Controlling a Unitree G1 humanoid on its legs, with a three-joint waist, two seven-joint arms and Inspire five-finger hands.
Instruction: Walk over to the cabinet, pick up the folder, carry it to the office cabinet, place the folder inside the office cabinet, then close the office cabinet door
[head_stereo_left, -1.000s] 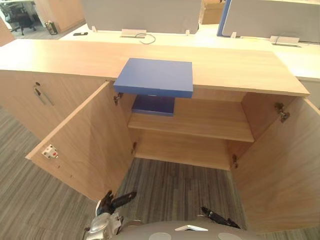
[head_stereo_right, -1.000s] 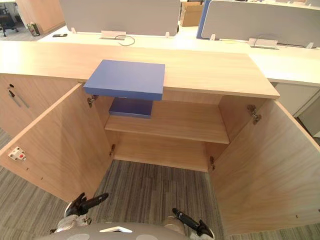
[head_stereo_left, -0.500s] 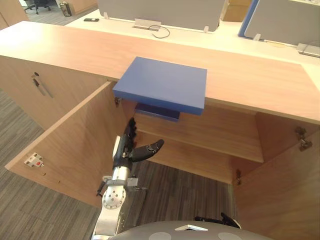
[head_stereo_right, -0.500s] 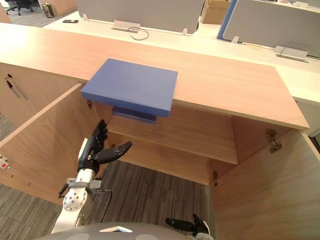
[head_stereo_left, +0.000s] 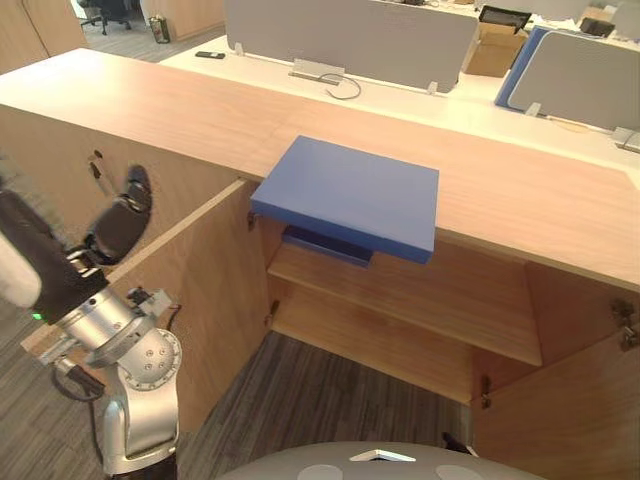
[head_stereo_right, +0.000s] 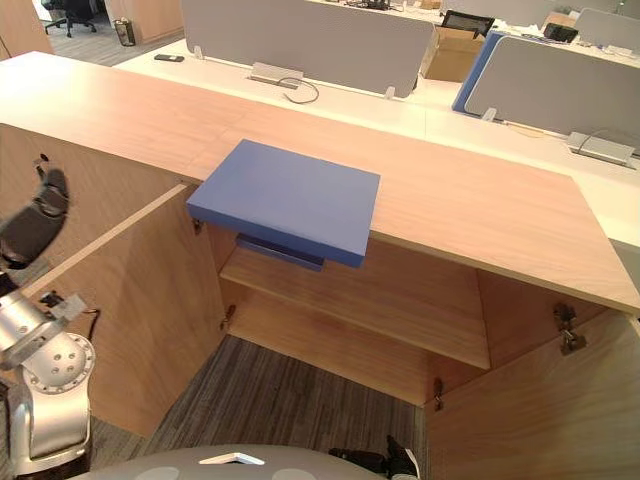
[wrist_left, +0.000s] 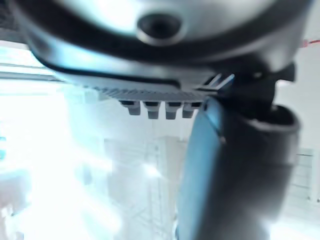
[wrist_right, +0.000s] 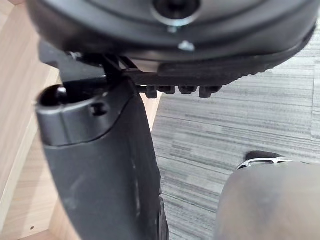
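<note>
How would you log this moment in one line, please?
blue folder: on cabinet top, overhanging edge | left hand: open, empty, beside left door | right hand: idle

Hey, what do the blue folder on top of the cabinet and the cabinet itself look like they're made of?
Folder: matte blue, a flat stiff cover with crisp edges, likely plastic or coated board; I cannot tell which. Cabinet: light wood-grain panels with a smooth, faintly satin surface and very uniform grain, probably laminate over board rather than solid wood.
</note>
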